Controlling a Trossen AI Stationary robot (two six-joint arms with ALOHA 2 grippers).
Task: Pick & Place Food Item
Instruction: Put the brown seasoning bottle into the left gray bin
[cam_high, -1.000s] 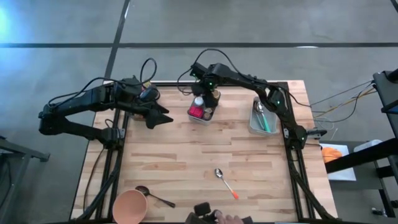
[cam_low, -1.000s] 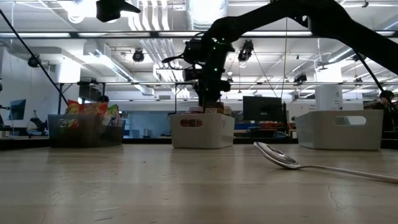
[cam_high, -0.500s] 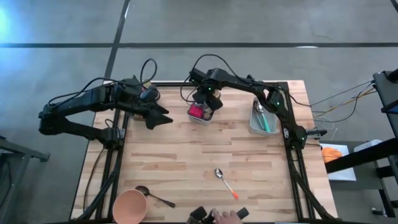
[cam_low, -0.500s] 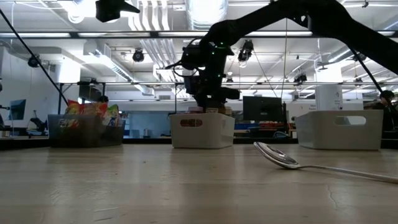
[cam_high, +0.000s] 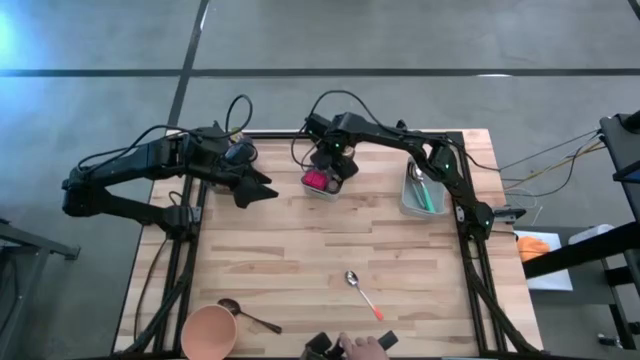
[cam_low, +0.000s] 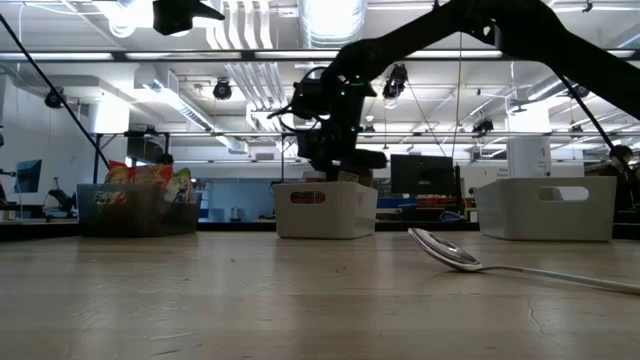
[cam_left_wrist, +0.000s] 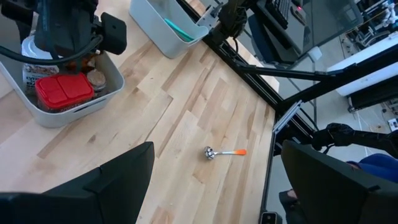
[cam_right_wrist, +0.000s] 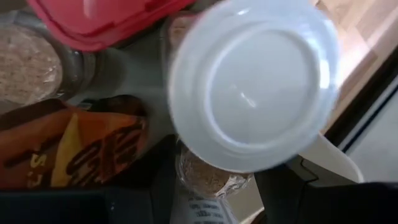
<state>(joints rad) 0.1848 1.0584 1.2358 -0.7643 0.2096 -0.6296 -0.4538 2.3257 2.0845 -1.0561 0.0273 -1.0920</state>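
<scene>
A white bin (cam_high: 318, 186) at the table's far middle holds food items: a red box (cam_left_wrist: 59, 92), a white-lidded jar (cam_right_wrist: 255, 81), an orange packet (cam_right_wrist: 74, 152) and a jar of grains (cam_right_wrist: 28, 71). My right gripper (cam_high: 336, 166) hangs over the bin's far right corner, pointing steeply down, just above the rim in the low view (cam_low: 340, 172). It is shut on a small clear-wrapped food pack (cam_right_wrist: 208, 177) with brown grainy filling and a white label. My left gripper (cam_high: 262, 190) waits open above the table's far left. My right gripper has the clear-wrapped food pack (cam_right_wrist: 205, 186) between its two fingers (cam_right_wrist: 146, 202), which come at it from above. The pack sits over the bin, beside the white-lidded jar. The view looks along the fingers, so I cannot tell which part they are on.
A second white bin (cam_high: 421, 192) with teal utensils stands at the far right. A spoon with an orange handle (cam_high: 362, 293) lies near the front middle. A pink bowl (cam_high: 208, 333) and a dark spoon (cam_high: 246, 316) sit front left. A person's hand (cam_high: 362, 348) shows at the near edge.
My right gripper has sunk a little toward the white bin and rolled about its own pointing line. It now covers the white-lidded jar in the high view. Its finger gap looks the same.
</scene>
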